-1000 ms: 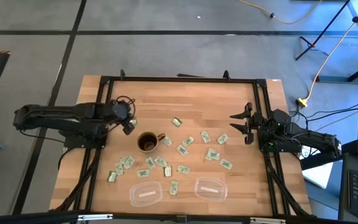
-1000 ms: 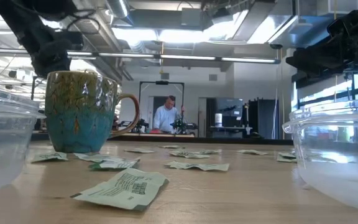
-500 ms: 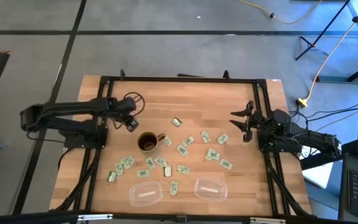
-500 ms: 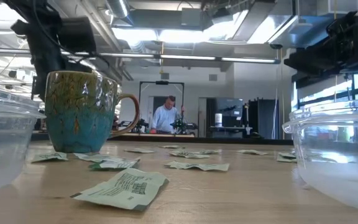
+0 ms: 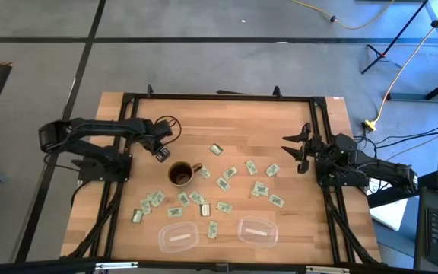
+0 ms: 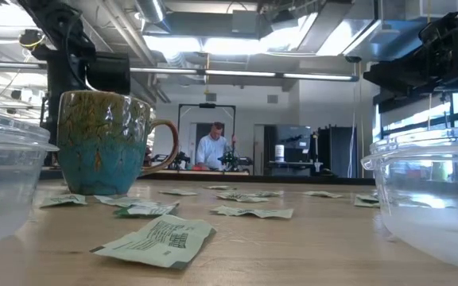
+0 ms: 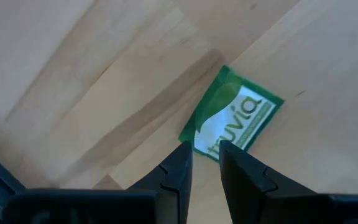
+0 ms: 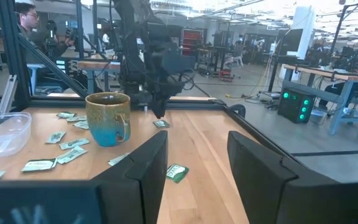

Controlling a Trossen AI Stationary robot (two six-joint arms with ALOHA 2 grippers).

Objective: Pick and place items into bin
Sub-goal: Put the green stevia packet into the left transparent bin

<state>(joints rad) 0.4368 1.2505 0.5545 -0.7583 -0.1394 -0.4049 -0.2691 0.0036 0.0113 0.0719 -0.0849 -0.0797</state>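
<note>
- The left gripper (image 7: pixel 202 149) hangs tip-down over the tabletop (image 5: pixel 242 122), its jaws a narrow gap apart and clamped on nothing. One green-and-white packet (image 7: pixel 238 121) lies flat on the wood right at the tips.
- Over the last second this arm has reached further in from the left side. In the low view its gripper has come in and down behind the mug (image 6: pixel 106 143).
- My reading is that the approach is over and the pick is about to start. The packet is still flat on the wood, so nothing has been lifted.
- That packet lies printed face up. Its near short end sits under the jaw tips and the far end points away from the gripper. Its long axis runs slantwise to the gap between the jaws, neither along it nor square to it, so closing now would catch it near a corner.
- In the right wrist view the same packet (image 8: pixel 161 123) lies just beyond the mug.
- The other packets (image 5: pixel 226 183) are scattered, unmoved, around the mug and the two clear bins (image 5: pixel 179 237) at the near edge.
- The right gripper (image 5: pixel 303 150) has not moved. It waits at the right side, jaws wide apart.
</note>
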